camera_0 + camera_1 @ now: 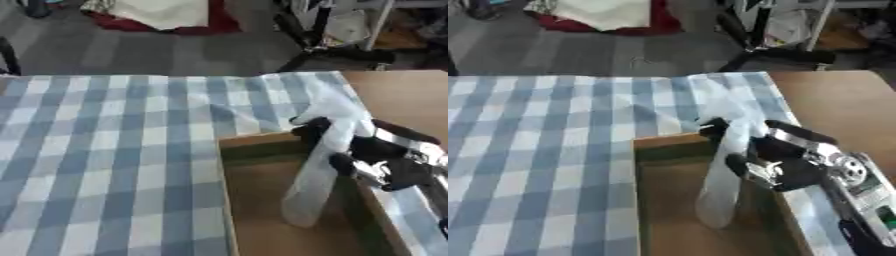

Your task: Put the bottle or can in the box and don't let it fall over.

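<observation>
Right eye view shows the right hand curled round a clear bottle, tilted, its base low inside the open cardboard box on the checked bench; the hand is opening, and drawing back remains.

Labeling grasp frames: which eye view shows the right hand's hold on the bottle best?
Right eye view: the right hand sits nearer centre, fingers curled round the clear bottle over the box. Left eye view shows the same hold, nearer the right edge.
</observation>
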